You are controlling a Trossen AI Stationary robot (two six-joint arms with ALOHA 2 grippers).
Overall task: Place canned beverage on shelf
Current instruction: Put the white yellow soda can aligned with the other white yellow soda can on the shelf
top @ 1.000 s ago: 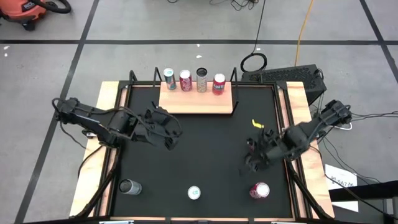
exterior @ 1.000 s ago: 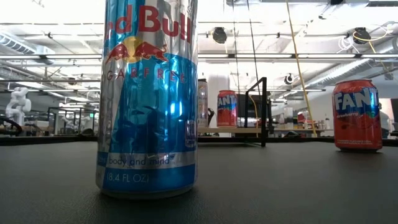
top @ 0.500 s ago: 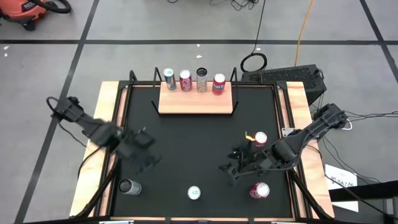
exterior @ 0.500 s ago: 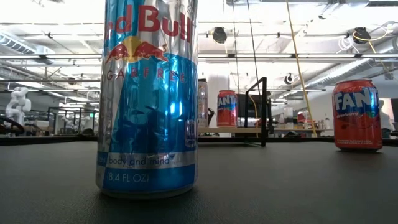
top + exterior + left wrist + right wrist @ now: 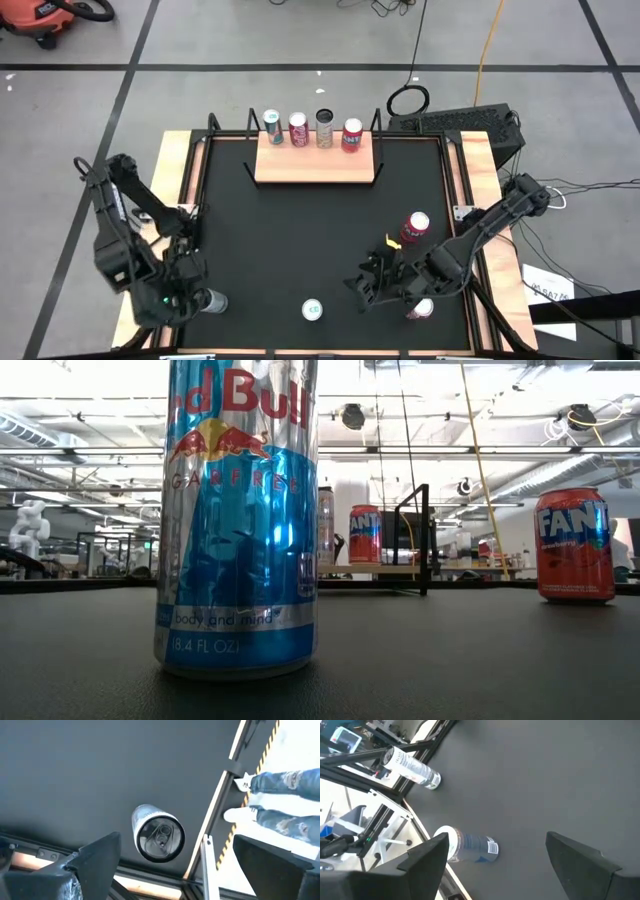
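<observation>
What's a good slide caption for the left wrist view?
Open left end effector hovering above an upright silver can near the black table's wooden edge.

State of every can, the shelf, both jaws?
shelf: holds four upright cans
silver can: upright, front left
Red Bull can: upright, front centre
red can: upright, right side
second red can: front right, partly hidden
left gripper: jaws open, empty, above silver can
right gripper: jaws open, empty

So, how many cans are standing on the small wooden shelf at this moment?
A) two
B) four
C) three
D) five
B: the high view shows four cans in a row along the back of the shelf, from the teal can at one end to the red can at the other.
</observation>
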